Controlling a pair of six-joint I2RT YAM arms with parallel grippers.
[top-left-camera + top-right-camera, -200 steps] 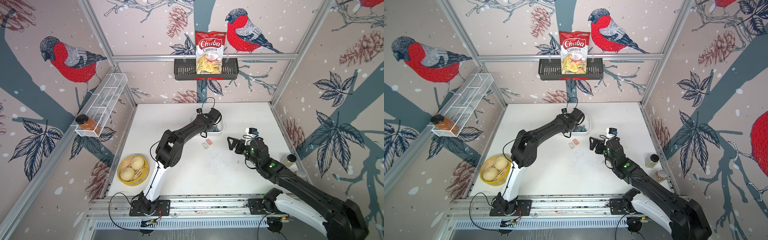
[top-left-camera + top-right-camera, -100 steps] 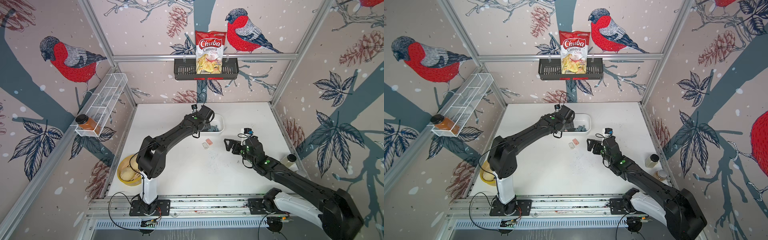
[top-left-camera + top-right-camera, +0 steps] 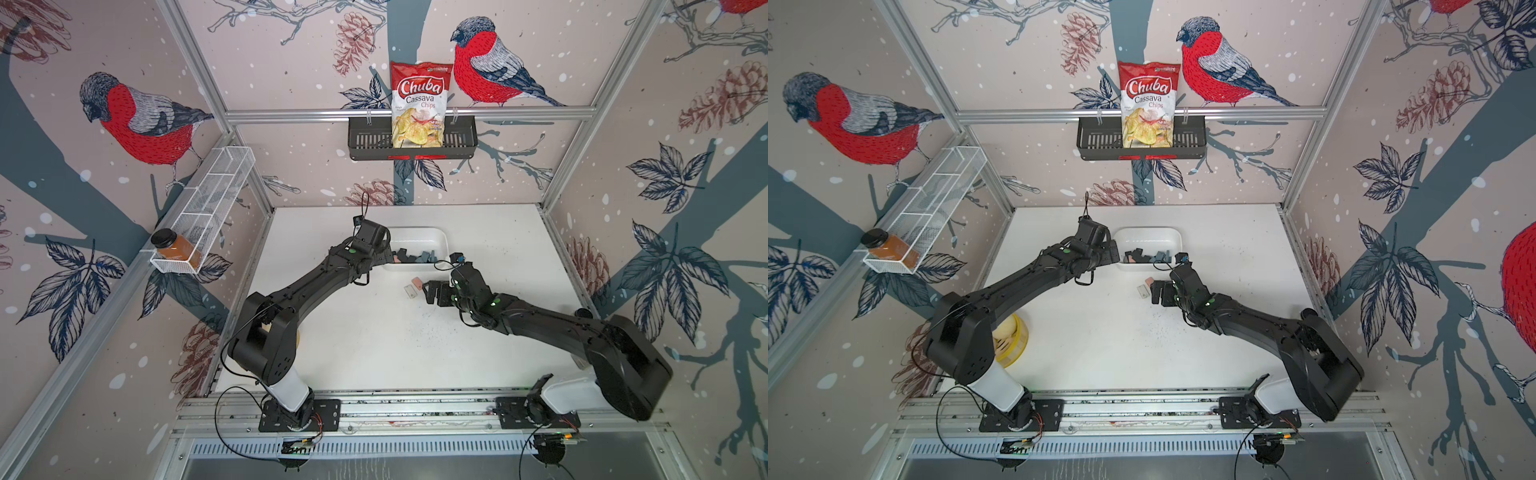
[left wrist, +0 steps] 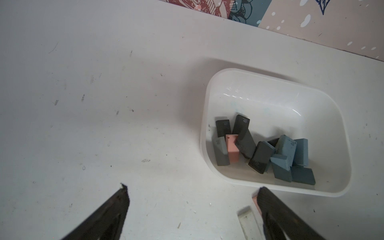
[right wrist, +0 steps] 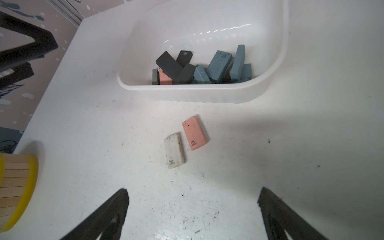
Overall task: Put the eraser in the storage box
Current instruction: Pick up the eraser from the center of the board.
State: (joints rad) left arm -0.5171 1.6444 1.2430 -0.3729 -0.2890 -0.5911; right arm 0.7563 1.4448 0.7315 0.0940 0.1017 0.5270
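Observation:
The storage box [image 3: 415, 232] [image 3: 1148, 239] is a white tub at the table's back middle. It holds several grey and blue erasers and a pink one [image 4: 232, 148]. On the table just in front of it lie a pink eraser [image 5: 195, 133] [image 3: 417, 283] and a white eraser [image 5: 174, 153] [image 3: 409, 291], side by side. My left gripper [image 4: 192, 189] [image 3: 385, 255] hangs open and empty by the box's left end. My right gripper [image 5: 192, 191] [image 3: 432, 293] is open and empty, just right of the two loose erasers.
A yellow bamboo steamer [image 3: 1013, 340] [image 5: 16, 187] stands at the front left, partly behind my left arm. A black basket [image 3: 365, 141] with a chips bag hangs on the back wall. A white wire rack [image 3: 208, 199] with a bottle hangs on the left wall.
My left gripper has drawn back leftward from over the storage box, its jaws now wide. My right gripper has moved left, closer to the two erasers on the table.

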